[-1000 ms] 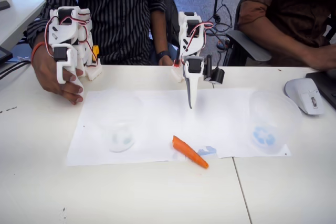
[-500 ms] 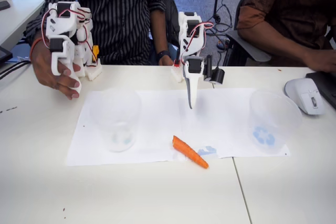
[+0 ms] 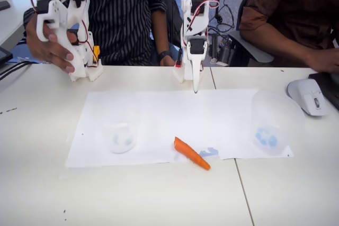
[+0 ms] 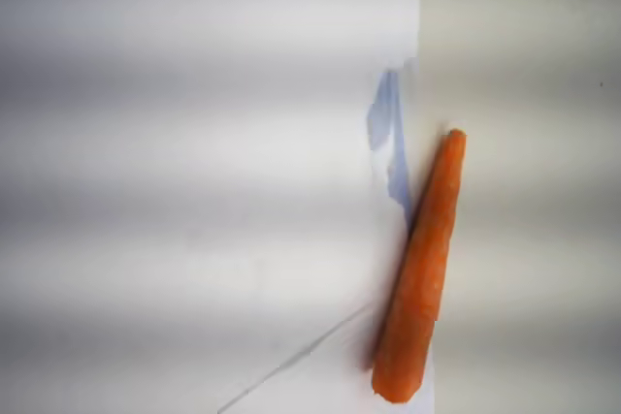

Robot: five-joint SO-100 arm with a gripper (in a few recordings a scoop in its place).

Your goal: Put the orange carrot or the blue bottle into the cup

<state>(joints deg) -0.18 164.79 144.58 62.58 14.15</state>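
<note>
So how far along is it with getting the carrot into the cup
Nothing looks done yet. The orange carrot lies flat at the front edge of the white paper, untouched and outside the cup, which stands on the paper to its left in the fixed view. The end effector hangs near the paper's back edge, holding nothing. Still left: reach, grasp, carry, and drop it in.

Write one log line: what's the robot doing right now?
claw: raised above paper, holding nothing, open or shut unclear | orange carrot: lying at paper's front edge | cup: upright, empty
</note>
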